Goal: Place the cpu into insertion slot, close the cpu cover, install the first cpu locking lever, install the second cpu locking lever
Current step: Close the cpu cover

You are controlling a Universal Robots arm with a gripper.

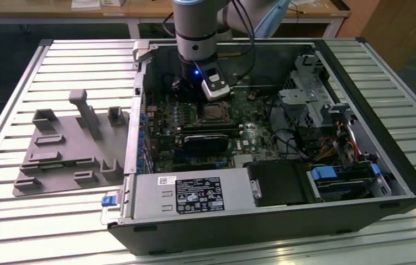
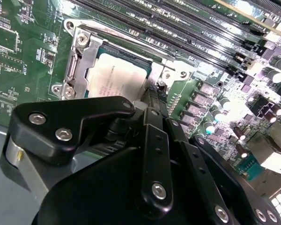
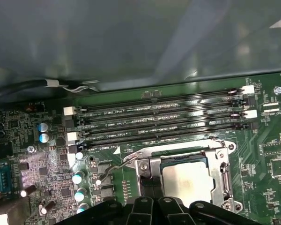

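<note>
Just beside the gripper [image 2: 153, 97] sits the cpu [image 2: 116, 79]; gripper's shut and empty.

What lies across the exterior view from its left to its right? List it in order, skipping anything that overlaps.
grey moulded tray → the cpu → black box → blue drive bracket
</note>
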